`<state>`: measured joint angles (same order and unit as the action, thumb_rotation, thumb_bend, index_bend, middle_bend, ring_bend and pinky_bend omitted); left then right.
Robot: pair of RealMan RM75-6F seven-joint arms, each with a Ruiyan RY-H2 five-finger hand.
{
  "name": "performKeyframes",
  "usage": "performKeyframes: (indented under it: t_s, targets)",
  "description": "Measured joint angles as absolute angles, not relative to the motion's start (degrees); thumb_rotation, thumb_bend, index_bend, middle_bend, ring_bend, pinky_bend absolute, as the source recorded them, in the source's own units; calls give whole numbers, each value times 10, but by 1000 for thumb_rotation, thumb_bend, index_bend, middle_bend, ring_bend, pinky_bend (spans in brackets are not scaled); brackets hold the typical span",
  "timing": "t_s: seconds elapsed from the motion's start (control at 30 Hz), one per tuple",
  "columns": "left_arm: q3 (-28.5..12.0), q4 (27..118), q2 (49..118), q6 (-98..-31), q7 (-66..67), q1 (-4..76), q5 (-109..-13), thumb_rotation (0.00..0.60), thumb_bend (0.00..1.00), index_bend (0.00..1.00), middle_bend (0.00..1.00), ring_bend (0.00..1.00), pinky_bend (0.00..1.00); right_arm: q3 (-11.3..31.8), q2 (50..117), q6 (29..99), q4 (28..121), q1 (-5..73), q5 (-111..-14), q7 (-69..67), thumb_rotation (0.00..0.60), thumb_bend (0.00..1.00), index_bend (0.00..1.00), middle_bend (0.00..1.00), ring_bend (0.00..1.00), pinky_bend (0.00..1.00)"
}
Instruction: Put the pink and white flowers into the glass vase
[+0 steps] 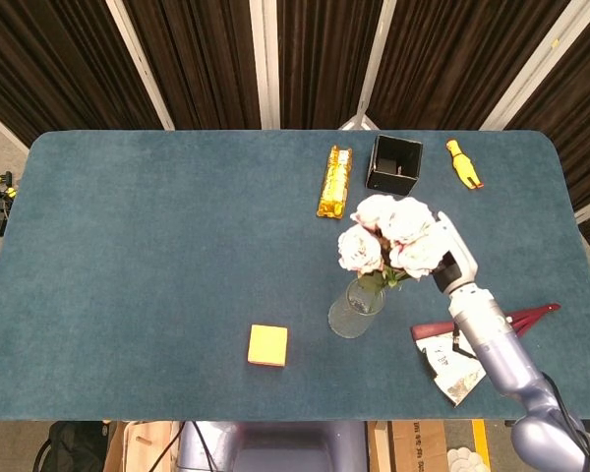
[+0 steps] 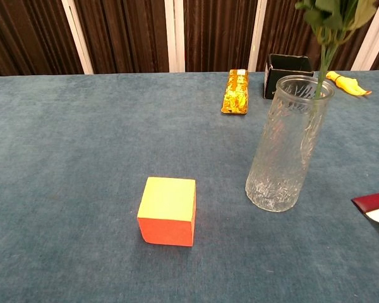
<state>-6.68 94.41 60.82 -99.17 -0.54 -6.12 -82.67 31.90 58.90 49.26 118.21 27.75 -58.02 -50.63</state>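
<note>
A bunch of pink and white flowers (image 1: 390, 238) hangs over the glass vase (image 1: 355, 308), held by my right hand (image 1: 448, 260), which is visible at the right of the blooms in the head view. In the chest view the green stem (image 2: 323, 60) reaches down into the mouth of the tall textured vase (image 2: 287, 145), with leaves (image 2: 331, 12) just above the rim. The blooms and the hand are out of the chest frame. My left hand appears in neither view.
An orange and yellow cube (image 1: 267, 345) lies left of the vase. A gold packet (image 1: 333, 181), a black open box (image 1: 393, 164) and a yellow toy (image 1: 462, 162) sit at the back. A dark red tool and printed paper (image 1: 457, 359) lie to the right.
</note>
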Motion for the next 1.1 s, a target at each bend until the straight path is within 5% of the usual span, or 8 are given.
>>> performKeyframes:
  t_s: [0.33,0.67,1.1]
  targets:
    - [-67,945,608,-988,-3,-60,-826,600,249,94,0,0,20,273,640,487,1137,265,-664,-554,600,226,650,505,440,109]
    - [-67,947,609,-986,2,-59,-824,600,248,94,0,0,20,253,638,463,1116,270,-735,-598,600,20,343,199,192,0]
    - [-67,949,605,-980,-4,-58,-820,600,248,98,0,0,20,218,541,455,1108,263,-866,-706,600,0,104,68,102,0]
